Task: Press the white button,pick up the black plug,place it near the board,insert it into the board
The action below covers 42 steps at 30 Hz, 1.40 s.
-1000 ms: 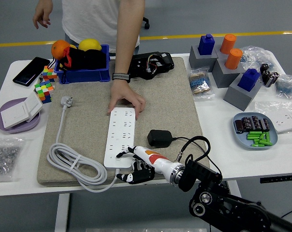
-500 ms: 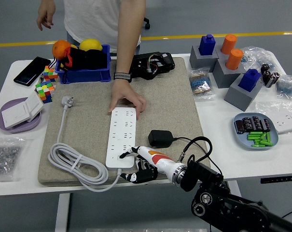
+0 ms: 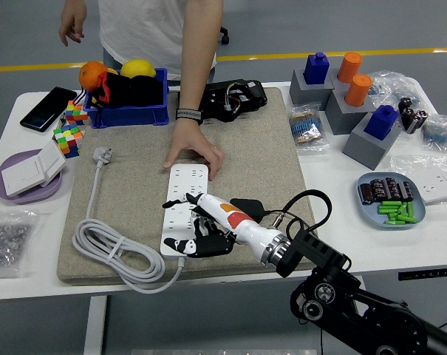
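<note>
The right hand [image 3: 201, 225] hovers over the white board [image 3: 185, 211], holding nothing, while a person's hand [image 3: 193, 154] pins its far end. The black plug [image 3: 247, 208] lies just beside; a sweeping finger could knock it away.

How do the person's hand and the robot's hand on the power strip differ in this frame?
The person's hand lies flat on the far end of the power strip, fingers spread; the robot's right hand is over the middle and near part, one white finger stretched out and the black ones curled. The person's hand comes from the far side, the robot's from the lower right. Both are over the strip, the robot's holding nothing.
</note>
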Each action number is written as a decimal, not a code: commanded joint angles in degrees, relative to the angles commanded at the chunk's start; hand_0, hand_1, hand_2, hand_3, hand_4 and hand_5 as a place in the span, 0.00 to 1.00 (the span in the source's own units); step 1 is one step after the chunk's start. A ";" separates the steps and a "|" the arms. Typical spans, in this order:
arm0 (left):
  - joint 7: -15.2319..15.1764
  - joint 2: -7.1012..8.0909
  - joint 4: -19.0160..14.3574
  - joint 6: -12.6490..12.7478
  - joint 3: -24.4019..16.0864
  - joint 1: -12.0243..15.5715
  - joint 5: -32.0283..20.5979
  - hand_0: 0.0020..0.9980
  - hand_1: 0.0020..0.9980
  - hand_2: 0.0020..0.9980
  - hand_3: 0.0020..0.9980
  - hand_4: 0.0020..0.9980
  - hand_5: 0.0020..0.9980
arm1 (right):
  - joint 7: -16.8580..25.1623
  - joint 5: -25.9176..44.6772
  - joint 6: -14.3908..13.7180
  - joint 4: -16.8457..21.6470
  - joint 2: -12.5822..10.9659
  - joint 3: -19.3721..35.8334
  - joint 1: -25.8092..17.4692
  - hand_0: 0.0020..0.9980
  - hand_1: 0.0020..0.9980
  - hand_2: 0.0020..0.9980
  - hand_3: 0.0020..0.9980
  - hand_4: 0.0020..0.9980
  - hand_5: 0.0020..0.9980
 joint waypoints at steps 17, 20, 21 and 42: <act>0.14 0.18 0.00 -0.24 0.12 1.12 0.52 0.65 0.64 0.63 0.68 0.50 0.09 | 5.19 -6.50 1.96 -7.74 -1.06 12.14 -4.26 0.75 0.75 0.72 0.62 0.82 0.14; 0.03 0.02 0.00 -0.22 0.35 1.10 0.18 0.65 0.64 0.63 0.68 0.50 0.09 | 5.47 -6.64 1.73 -9.06 -0.97 12.88 -4.50 0.82 0.82 0.80 0.50 0.88 0.14; -0.03 -0.05 0.00 -0.25 0.45 1.16 0.10 0.65 0.64 0.63 0.68 0.50 0.09 | 5.72 -6.45 1.53 -9.86 -0.83 13.23 -4.65 0.82 0.82 0.80 0.50 0.88 0.14; -0.10 -0.39 0.00 -0.10 -0.35 1.47 0.53 0.65 0.64 0.63 0.68 0.51 0.10 | 7.59 -4.63 1.40 -16.20 0.01 11.64 -4.36 0.80 0.77 0.73 0.42 0.89 0.11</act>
